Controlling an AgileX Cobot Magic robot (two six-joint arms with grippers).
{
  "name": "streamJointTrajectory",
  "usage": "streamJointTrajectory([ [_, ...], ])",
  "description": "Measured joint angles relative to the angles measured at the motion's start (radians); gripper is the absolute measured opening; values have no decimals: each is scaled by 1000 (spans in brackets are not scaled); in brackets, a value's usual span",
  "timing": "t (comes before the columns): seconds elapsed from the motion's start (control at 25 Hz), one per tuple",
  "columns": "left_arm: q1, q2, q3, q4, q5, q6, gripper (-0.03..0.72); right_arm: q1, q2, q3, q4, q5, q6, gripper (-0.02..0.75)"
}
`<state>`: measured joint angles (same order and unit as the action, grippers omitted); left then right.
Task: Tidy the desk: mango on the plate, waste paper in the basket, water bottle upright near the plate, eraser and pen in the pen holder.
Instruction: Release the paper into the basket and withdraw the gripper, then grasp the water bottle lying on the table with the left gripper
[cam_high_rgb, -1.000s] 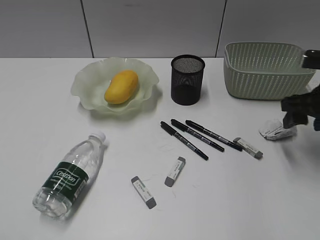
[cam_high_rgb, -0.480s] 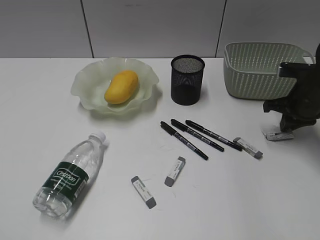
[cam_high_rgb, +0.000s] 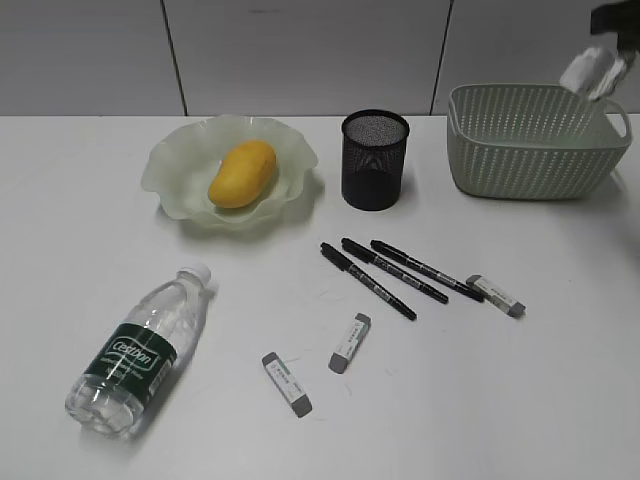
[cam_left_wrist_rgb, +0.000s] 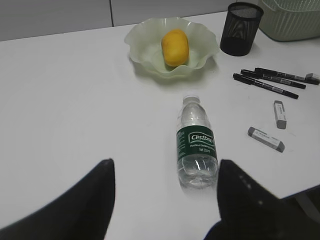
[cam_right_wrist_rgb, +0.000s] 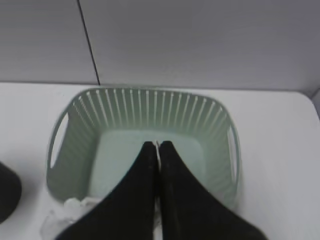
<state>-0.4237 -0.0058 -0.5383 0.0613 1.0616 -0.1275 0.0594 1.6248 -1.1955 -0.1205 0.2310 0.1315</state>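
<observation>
The wide white surface (cam_high_rgb: 80, 200) is far from tidy, and most of the risk sits at its right rear corner. There the pale sage-green woven plastic basket (cam_high_rgb: 530, 150) stands under the right pincer (cam_right_wrist_rgb: 158, 147). Its two fingers are pressed together on the small crumpled white waste paper (cam_high_rgb: 592, 72), which hangs in the air.

In the exterior view the scrap hangs over the basket's far right rim rather than its middle. If it is let go there, it could catch the rim and fall outside or off the edge. The wrist view shows only a thin sliver between the fingertips, so the hold looks slight. A jolt might shed the scrap early.

The translucent pale-green ruffled plate (cam_high_rgb: 175, 165) already carries the yellow-orange mango (cam_high_rgb: 243, 172). The clear water bottle (cam_high_rgb: 140, 350), with its dark green label, lies on its side well short of the plate. The left pincer (cam_left_wrist_rgb: 166, 164) hovers over it with fingers spread and nothing between them. The bottle is round and smooth, so a grip off its centre could set it rolling.

The black mesh pen holder (cam_high_rgb: 375, 160) is light and may tip if bumped. Three black pens (cam_high_rgb: 368, 281) and three grey-ended erasers (cam_high_rgb: 350, 343) lie loose near each other. One is easily nudged while another is picked up.
</observation>
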Motion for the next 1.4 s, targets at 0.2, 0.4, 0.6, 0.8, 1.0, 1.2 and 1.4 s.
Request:
streamJointTrajectory([
  [0.2, 0, 0, 0, 0, 0, 0, 477, -4, 258, -197, -34, -53, -10, 108],
  [0.4, 0, 0, 0, 0, 0, 0, 477, -4, 315, -275, -62, 75, -12, 551],
  [0.6, 0, 0, 0, 0, 0, 0, 470, 0, 59, -85, -64, 188, -14, 553],
  [0.8, 0, 1, 0, 0, -1, 0, 468, 49, -369, 275, -5, 399, -51, 514],
  [1.0, 0, 118, -1, 0, -10, 0, 462, 114, -807, 508, 104, 657, -75, 510],
  [1.2, 0, 405, -44, 3, -149, 0, 461, 130, -1197, 624, 140, 805, -110, 509],
  [1.4, 0, 818, -121, 0, -323, -1, 461, 130, -1509, 668, 141, 836, -122, 509],
])
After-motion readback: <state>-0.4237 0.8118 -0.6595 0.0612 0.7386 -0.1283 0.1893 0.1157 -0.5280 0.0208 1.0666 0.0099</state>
